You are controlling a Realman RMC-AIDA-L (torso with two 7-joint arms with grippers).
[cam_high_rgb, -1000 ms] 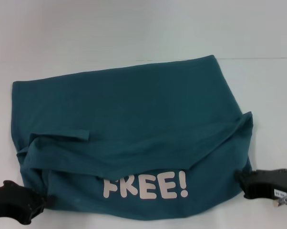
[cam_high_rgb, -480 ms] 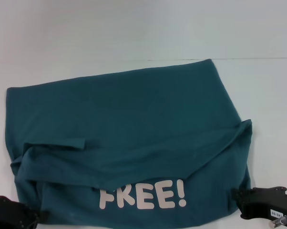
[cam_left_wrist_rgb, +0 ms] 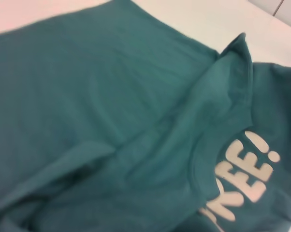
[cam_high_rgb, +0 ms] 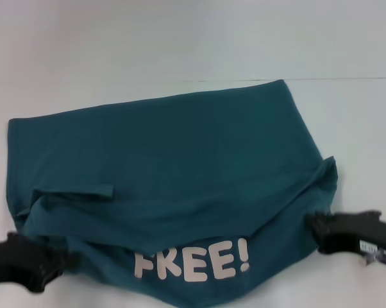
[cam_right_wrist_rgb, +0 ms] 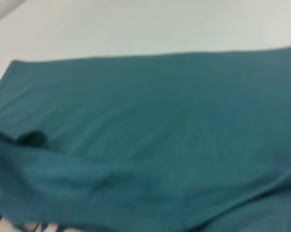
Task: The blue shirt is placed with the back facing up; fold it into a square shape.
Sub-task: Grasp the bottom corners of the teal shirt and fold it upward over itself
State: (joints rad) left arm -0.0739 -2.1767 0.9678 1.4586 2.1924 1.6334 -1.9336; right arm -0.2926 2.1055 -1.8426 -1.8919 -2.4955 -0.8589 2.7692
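Head view: one large dark teal-blue short-sleeved cotton shirt (cam_high_rgb: 174, 192) occupies the centre and lower part of the frame on a plain white table (cam_high_rgb: 180, 45). Its near portion is turned over so that the white "FREE!" lettering (cam_high_rgb: 193, 262) shows at lower centre, while the plain back covers the rest; a small flap sits at centre left. Judged from this, a fold is under way but no square exists yet: the outline is an uneven, slanted oblong with a sagging near edge, and further folds remain. The black left gripper (cam_high_rgb: 52, 262) sits at lower left, touching the shirt's near corner, and the black right gripper (cam_high_rgb: 318, 226) sits at lower right against the opposite corner; each appears closed upon cloth, though the fingertips are buried in fabric. Left wrist view: one shirt fills the frame, lettering at lower right, a raised fold running diagonally; no fingers visible. Right wrist view: plain teal cloth with table across the top; no fingers visible. Count: one shirt, two grippers.
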